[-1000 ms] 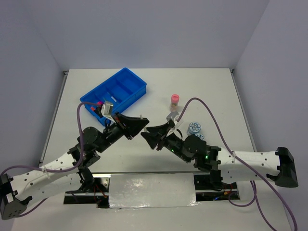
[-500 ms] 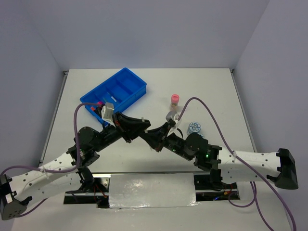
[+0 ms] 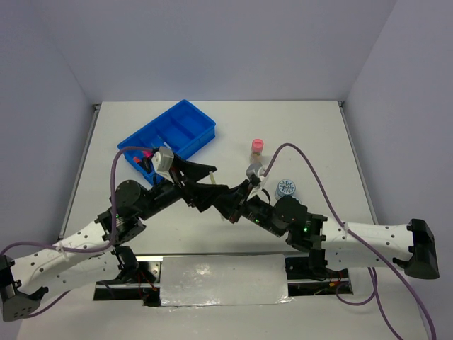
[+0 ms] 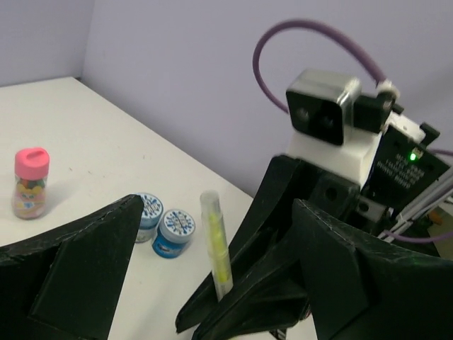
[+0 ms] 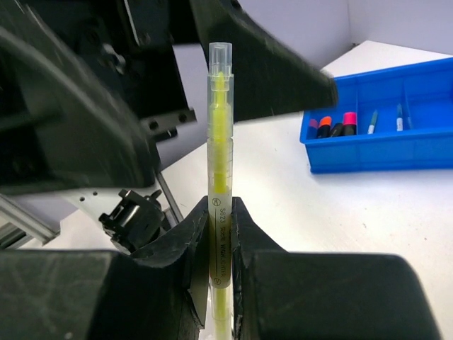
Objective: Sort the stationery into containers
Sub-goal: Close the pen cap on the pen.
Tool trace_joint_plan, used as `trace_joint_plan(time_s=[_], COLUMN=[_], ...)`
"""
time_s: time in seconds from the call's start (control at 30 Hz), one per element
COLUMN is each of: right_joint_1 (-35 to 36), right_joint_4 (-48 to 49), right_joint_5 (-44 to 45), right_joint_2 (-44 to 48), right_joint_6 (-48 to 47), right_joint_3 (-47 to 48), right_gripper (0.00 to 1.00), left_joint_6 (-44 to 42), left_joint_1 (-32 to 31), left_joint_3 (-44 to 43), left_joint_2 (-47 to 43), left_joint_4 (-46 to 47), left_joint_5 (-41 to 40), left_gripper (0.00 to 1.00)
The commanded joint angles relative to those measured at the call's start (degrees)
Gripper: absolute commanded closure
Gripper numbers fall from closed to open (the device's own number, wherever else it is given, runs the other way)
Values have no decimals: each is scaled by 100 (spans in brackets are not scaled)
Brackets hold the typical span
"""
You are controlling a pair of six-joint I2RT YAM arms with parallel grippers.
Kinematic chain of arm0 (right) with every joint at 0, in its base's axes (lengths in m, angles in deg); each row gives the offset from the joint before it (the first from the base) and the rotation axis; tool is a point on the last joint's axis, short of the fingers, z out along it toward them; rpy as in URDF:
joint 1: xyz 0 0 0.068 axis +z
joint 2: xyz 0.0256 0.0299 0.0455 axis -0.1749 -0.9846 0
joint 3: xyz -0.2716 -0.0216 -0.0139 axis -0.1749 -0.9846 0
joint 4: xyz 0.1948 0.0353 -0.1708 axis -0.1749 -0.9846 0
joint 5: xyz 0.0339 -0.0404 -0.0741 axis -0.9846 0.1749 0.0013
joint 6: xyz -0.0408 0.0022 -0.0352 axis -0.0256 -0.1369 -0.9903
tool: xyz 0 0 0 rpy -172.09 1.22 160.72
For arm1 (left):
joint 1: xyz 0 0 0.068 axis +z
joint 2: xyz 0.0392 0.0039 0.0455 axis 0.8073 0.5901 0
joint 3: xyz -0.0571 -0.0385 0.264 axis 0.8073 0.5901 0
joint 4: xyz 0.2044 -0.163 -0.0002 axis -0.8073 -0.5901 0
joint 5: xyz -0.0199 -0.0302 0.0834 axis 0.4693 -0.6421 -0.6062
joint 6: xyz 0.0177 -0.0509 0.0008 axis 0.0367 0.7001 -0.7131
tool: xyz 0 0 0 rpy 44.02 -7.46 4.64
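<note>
Sitting near the bench's far left corner is a glossy blue divided tray (image 3: 170,134). At mid-bench the left tool (image 3: 207,184) gapes wide near a slim translucent yellow pen (image 5: 220,142), upright, clamped by the matte black right tool (image 5: 221,219).

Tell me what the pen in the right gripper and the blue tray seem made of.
The pen looks like clear, glossy plastic: its yellow core shows through the barrel. The tray is probably moulded plastic, uniformly bright blue and smooth, with thin dividers and a slight sheen.
</note>
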Motion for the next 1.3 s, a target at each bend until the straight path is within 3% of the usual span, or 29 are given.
trace_joint_plan(time_s=[0.0,0.17,0.3,0.37,0.53,0.73,0.9,1.27], right_joint_1=[-30,-21,-12,-21,-21,-21,-30,-785], right_joint_4=[76,-73,-109,-109,-196,-205,-258,-390], right_joint_5=[225,172,225,242,260,365,462,-197], right_joint_2=[-46,-90,-46,-2,24,24,-11,-230], right_joint_6=[-14,-102,-111,-128,-163,-234,-383,-673], right_joint_3=[7,77,68,60,147,209,376,1298], right_gripper=[100,100,100,100,100,100,100,100], left_joint_6=[-164,-85,20,73,249,469,732,996], left_joint_1=[-10,-18,-1,8,26,52,78,78], left_joint_3=[-461,-716,-900,-953,-988,-953,-979,-655], left_joint_2=[13,22,101,163,216,259,356,365], left_joint_4=[-82,-469,-715,-803,-900,-979,-1067,-1216], left_joint_5=[-374,-1032,-1174,-1087,-937,-735,-568,-322], left_gripper=[1,2,14,25,29,57,99,100])
